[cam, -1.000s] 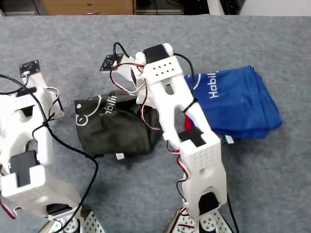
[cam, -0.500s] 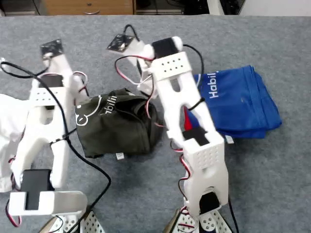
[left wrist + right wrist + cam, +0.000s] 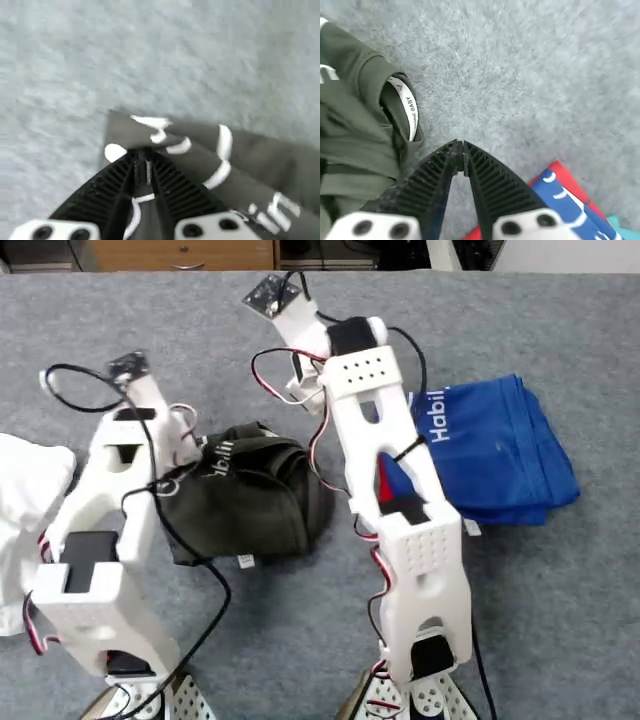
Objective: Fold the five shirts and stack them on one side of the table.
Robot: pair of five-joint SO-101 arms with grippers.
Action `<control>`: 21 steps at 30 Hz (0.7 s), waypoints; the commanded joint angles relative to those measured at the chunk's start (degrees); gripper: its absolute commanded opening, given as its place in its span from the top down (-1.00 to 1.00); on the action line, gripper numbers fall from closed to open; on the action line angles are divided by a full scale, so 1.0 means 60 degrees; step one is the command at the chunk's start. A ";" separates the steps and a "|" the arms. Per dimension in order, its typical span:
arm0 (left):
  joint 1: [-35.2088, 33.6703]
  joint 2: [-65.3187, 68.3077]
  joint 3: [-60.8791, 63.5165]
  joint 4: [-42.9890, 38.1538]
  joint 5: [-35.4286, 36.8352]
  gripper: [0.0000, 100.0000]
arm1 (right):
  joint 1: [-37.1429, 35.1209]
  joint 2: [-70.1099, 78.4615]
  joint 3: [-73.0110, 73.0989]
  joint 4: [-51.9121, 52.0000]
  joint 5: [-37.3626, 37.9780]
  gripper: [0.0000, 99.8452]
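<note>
Lying bunched in the middle of the table (image 3: 560, 340), the olive shirt (image 3: 255, 505) is a loose, half-folded bundle whose long axis runs roughly across the table. White lettering and a curved white drawing mark the end of it beside the left arm. A white neck label (image 3: 407, 107) with small dark print sits inside its collar, and a small white tag (image 3: 245, 561) pokes from its near edge. The left gripper (image 3: 142, 167) has its fingers drawn narrow at the printed corner of the olive shirt; whether cloth is pinched between them I cannot tell. The right gripper (image 3: 464, 150) hangs with its fingers together over bare table just beyond the olive shirt's collar. Across from the olive shirt, past the right arm, a folded blue shirt (image 3: 500, 450) with white lettering lies slightly askew on a red shirt (image 3: 555, 172). On the olive shirt's other side, past the left arm, lies a white shirt (image 3: 30, 475).
</note>
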State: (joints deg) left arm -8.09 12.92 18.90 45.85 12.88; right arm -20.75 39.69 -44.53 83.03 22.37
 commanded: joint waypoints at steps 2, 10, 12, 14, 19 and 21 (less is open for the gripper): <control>-0.1084 0.0139 -0.0806 -0.0205 0.0088 0.96 | 0.0110 0.0154 -0.0198 -0.0440 -0.0059 0.99; -0.1597 0.0242 -0.1201 -0.0147 0.0147 0.96 | -0.0154 0.0168 -0.0183 -0.0176 0.0527 0.99; -0.1524 0.0227 -0.1201 -0.0132 0.0147 0.96 | -0.0447 0.0168 -0.0198 0.0044 0.0806 0.99; -0.1524 0.0051 -0.1201 -0.0117 0.0147 0.96 | -0.0769 0.0139 -0.0256 0.0396 0.1099 0.99; -0.1612 -0.1282 -0.1451 0.1172 0.0117 0.96 | -0.1912 0.0037 -0.1179 0.2403 0.1509 0.99; -0.1788 -0.1956 -0.1495 0.1861 0.0103 0.96 | -0.2513 0.0051 -0.1531 0.3092 0.1480 0.99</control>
State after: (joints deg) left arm -17.23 8.70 13.19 52.26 13.41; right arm -30.77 41.01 -49.19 95.87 30.73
